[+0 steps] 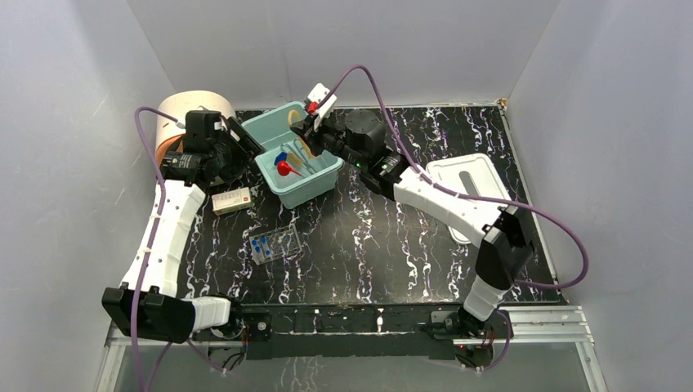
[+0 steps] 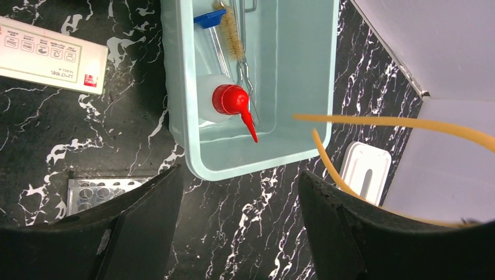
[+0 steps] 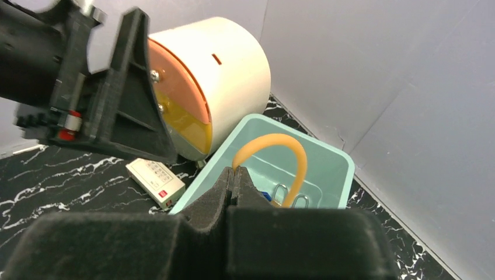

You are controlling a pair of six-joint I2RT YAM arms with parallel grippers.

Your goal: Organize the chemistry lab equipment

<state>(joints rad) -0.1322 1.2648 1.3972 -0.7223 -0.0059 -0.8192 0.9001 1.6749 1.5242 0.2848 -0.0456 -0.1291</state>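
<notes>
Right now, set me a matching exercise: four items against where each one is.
Things: 1 red-nozzled squeeze bottle; 2 amber tubing; 3 clear vial rack; 4 white lid.
Places: A pinched in the right gripper; B on the table, right of the teal bin; C lying inside the teal bin; D on the table, robot's side of the teal bin.
Pairs: 1-C; 2-A; 3-D; 4-B.

The left arm (image 1: 167, 237) rises from its base at 7 o'clock in the top view and stretches toward 11 o'clock, where the left end effector (image 1: 245, 143) points toward 3 o'clock with its jaws spread wide. The right arm (image 1: 441, 200) climbs from its base at 5 o'clock, folds at an elbow near 4 o'clock and reaches toward 11 o'clock. There the right end effector (image 1: 309, 126) is pinched closed on the amber tubing loop (image 3: 292, 157).
</notes>
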